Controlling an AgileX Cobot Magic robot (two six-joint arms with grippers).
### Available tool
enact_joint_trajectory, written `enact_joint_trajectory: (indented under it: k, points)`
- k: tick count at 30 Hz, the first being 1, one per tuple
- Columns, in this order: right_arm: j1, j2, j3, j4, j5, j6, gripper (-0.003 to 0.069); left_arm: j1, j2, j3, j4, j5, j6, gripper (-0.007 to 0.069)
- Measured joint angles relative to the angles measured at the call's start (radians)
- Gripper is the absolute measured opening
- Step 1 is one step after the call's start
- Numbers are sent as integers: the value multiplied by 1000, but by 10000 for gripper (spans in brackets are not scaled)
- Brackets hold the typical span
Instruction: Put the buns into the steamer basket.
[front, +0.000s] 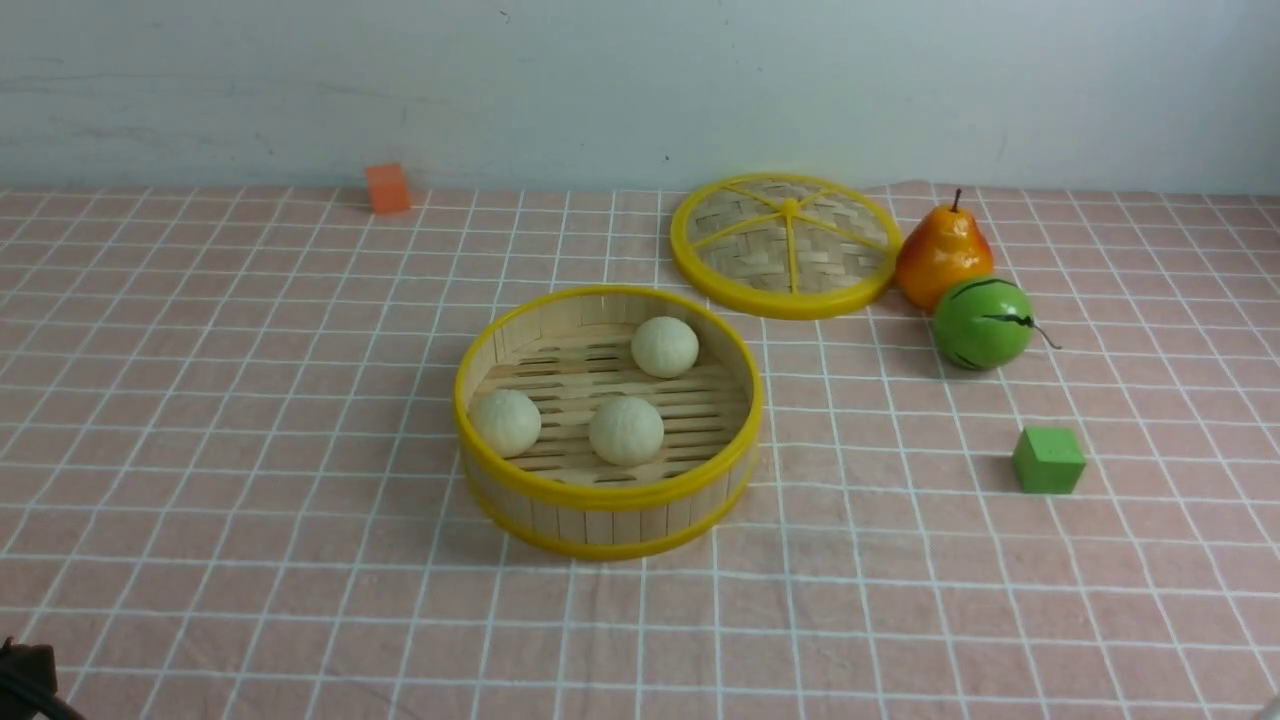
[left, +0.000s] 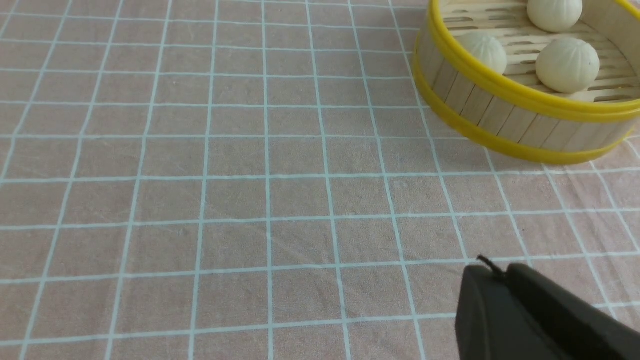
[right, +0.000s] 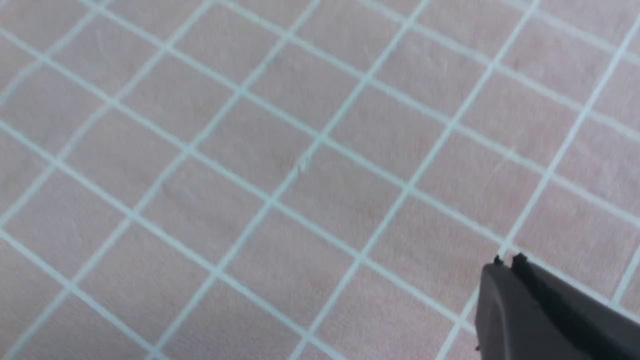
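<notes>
Three cream-white buns lie inside the steamer basket in the middle of the table: one at the back, one at the left, one near the front. The left wrist view shows the basket with the buns in it, well away from my left gripper, whose jaws are shut and hold nothing. My right gripper is shut and empty over bare cloth. In the front view only a dark bit of my left arm shows at the bottom left corner.
The woven lid lies flat behind the basket to the right. Beside it stand an orange pear and a green striped fruit. A green cube sits at the right, an orange block by the back wall.
</notes>
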Motion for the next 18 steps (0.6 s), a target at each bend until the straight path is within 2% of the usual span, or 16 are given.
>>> enact_joint_trajectory:
  k: [2,7,9,12,14,18]
  points:
    - [0,-48,52,-25,-55,0,-1,0,0,0,0,0,0,36]
    - [-7,-193,137,-181,-199,-1,-10,0,0,0,0,0,0,39]
    - [-50,-317,205,-244,-266,-1,-10,0,0,0,0,1,0,39]
    - [-153,-511,228,-200,-244,10,-10,0,0,0,0,3,0,39]
    - [-262,-631,228,-92,-232,17,-10,0,0,0,0,4,0,41]
    - [-394,-672,228,-15,-193,22,-10,0,-1,0,0,7,0,49]
